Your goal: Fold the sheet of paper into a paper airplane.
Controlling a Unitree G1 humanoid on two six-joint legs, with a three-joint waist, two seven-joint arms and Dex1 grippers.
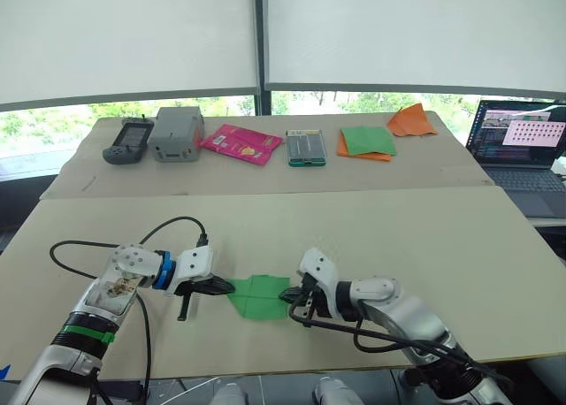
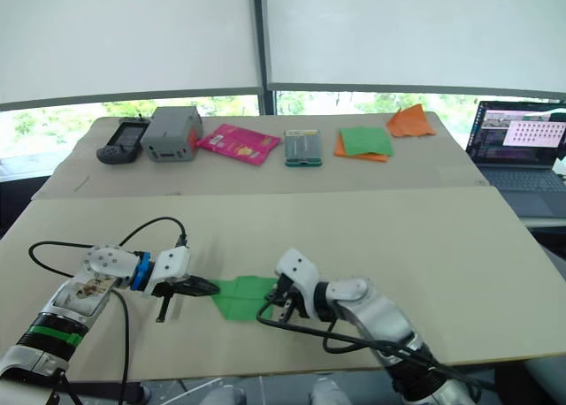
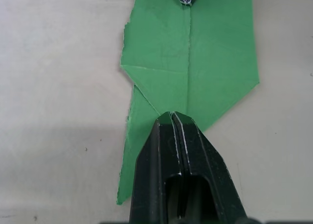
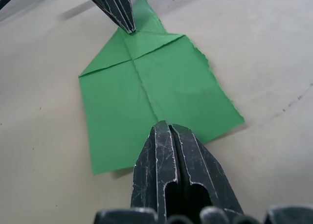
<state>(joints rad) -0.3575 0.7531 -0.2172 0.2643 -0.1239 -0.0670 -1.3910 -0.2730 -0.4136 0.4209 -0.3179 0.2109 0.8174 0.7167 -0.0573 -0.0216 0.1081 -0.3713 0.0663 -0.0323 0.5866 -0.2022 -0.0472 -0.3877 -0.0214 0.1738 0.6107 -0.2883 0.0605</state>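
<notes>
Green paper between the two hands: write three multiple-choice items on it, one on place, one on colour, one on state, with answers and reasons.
1. Where does the sheet of paper lie?
A. on the near table, between the left hand and right hand
B. on the laptop
C. on the far table beside the pink packet

2. What colour is the crumpled paper at the far table's right end?
A. green
B. orange
C. pink

3. What state is the sheet in?
A. flat and unfolded
B. crumpled into a ball
C. partly folded, with a centre crease and one pointed end

Answers: 1 A, one hand's tip sits at each end; 2 B, it is plainly orange; 3 C, both wrist views show creases and folded corners.
</notes>
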